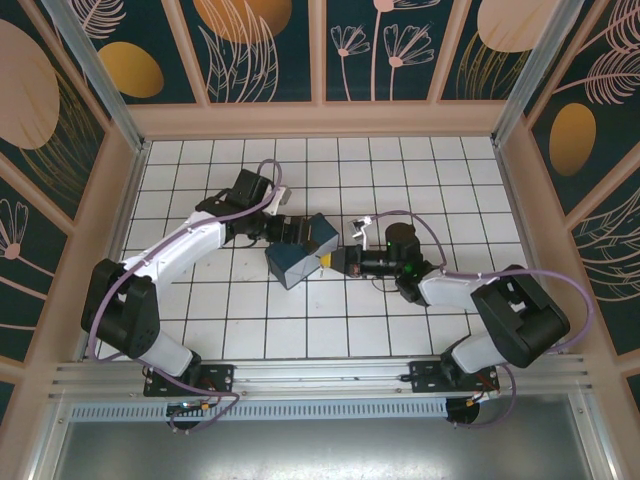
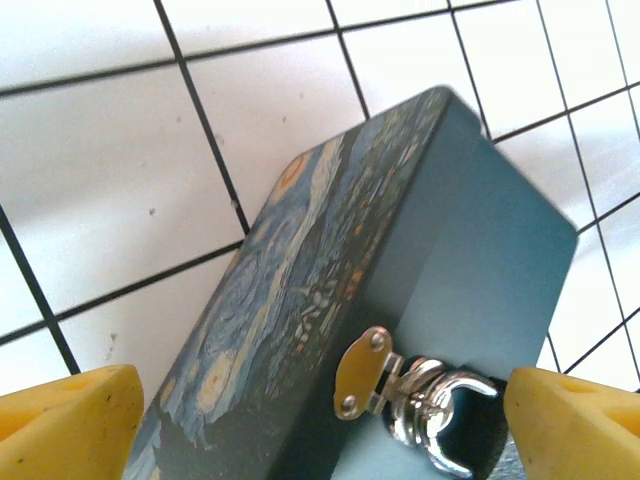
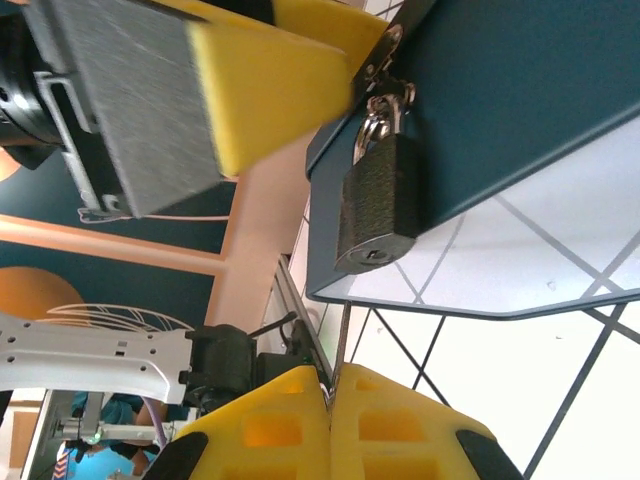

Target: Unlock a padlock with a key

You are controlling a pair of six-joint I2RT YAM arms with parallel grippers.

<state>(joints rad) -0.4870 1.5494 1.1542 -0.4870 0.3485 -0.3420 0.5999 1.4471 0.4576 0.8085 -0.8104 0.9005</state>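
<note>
From above, I'm watching two arms, the left arm (image 1: pixel 180 250) and the right arm (image 1: pixel 450 285), meeting over one blue box (image 1: pixel 295 262). It is lying near the middle of the tiled table (image 1: pixel 200 330), well clear of every edge.

At the left wrist, the left gripper (image 2: pixel 320 435) is standing wide and gripping nothing, with one yellow finger (image 2: pixel 65 425) on each side of the box. Of the padlock (image 2: pixel 440 415), part of the dark body is showing with the silvery shackle, hooked through a hasp plate (image 2: pixel 362 372).

At the right wrist, the one padlock is hanging whole against the box's side. The right gripper (image 3: pixel 330 425) is pinching one key (image 3: pixel 343 335), seen edge-on, its tip just short of the lock.
</note>
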